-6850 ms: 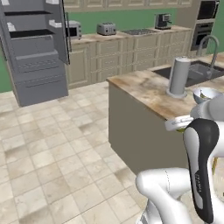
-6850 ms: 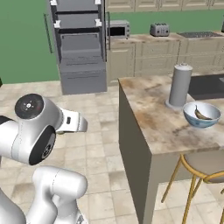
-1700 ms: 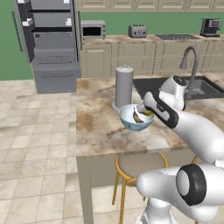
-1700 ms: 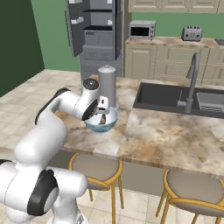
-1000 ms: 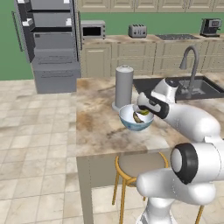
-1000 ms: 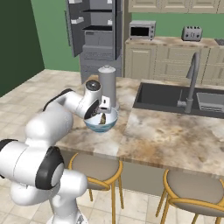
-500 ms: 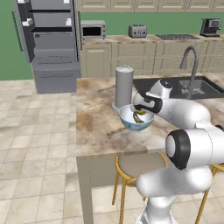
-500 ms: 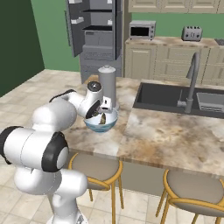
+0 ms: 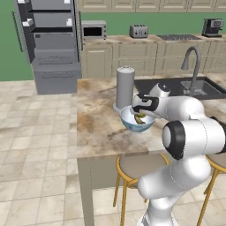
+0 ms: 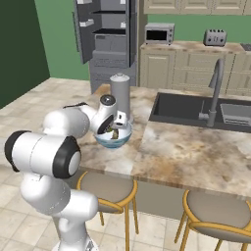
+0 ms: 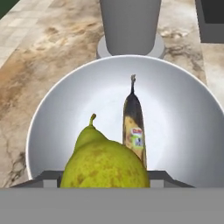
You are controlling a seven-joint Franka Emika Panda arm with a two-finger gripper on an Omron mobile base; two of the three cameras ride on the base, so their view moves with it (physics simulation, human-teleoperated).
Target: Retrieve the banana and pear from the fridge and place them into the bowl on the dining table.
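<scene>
Left base view: the arm reaches over the dining table [image 9: 99, 119] and brings the gripper [image 9: 140, 115] down over the bowl [image 9: 132, 126], which stands just in front of the steel canister [image 9: 125, 88]. A bit of yellow-green fruit shows at the bowl's mouth, too small there to tell which fruit it is. The fridge [image 9: 50, 44] stands well apart at the back left with its doors swung wide and a bottom drawer pulled out. 2 stools [image 9: 137, 167] sit under the table's near edge.

Right base view: the gripper [image 10: 115, 128] sits right at the rim of the bowl [image 10: 113, 139], with a small yellowish shape under it. The canister [image 10: 119, 97] rises just behind, and the sink [image 10: 188, 109] with its faucet [image 10: 214, 90] lies to the right on the same slab. The fridge [image 10: 108, 41] stands open behind.

Hand view (looking straight down into the bowl [image 11: 57, 109]): the pear [image 11: 104, 164] fills the lower middle, stem up, sitting between the 2 finger tips [image 11: 48, 178], which flank it on either side; the jaws stand partly apart and appear clamped on the pear, though the contact itself is hidden. The banana [image 11: 134, 127] lies on the bowl's floor just beside and behind the pear, dark tip pointing toward the canister [image 11: 130, 22].
</scene>
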